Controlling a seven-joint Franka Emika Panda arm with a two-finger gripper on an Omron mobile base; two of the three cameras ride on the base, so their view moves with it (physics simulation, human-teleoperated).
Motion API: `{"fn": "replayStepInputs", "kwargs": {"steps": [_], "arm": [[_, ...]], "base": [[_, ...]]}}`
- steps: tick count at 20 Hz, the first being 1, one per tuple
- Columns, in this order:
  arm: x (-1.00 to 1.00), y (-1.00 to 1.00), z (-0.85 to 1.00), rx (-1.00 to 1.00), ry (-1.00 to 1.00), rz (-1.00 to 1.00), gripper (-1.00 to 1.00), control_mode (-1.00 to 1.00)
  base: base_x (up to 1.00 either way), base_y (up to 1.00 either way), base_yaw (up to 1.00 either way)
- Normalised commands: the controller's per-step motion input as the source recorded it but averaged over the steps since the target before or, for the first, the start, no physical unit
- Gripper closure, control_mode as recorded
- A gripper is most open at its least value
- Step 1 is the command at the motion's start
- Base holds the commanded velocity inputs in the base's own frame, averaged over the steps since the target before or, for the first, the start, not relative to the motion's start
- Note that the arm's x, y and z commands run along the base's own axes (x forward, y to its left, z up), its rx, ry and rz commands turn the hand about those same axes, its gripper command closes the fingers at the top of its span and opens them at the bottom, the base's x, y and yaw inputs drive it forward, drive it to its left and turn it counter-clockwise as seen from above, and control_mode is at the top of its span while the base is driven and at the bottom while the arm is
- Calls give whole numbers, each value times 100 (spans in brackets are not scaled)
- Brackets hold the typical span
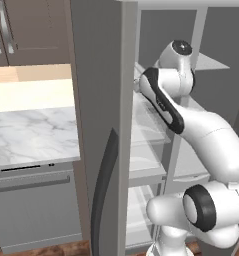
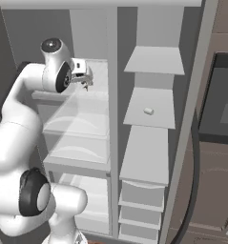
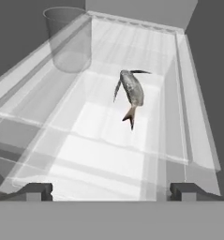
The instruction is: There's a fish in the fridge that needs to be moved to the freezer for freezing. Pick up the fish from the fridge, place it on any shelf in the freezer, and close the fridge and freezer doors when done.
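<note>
Hovering with jaws wide apart and empty, the gripper (image 3: 111,191) faces the fish (image 3: 131,90) on a clear shelf (image 3: 99,154), arm reaching into the fridge.

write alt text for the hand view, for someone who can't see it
A small grey fish lies on a translucent white fridge shelf, ahead of the open gripper, whose two dark fingertips rise at the bottom edge, clear of the fish. A clear glass jar stands at the shelf's far left corner, apart from the fish.
</note>
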Motion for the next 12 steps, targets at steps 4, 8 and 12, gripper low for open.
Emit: {"fn": "replayStepInputs", "kwargs": {"steps": [4,8,12], "arm": [[58,0,-18,0,6,-17,-100,-100],[43,0,-27,0,1,-14,-100,-100],[40,-2,-20,0,5,-7,-100,-100]], "base": [[0,0,0],[0,0,0],[0,0,0]]}}
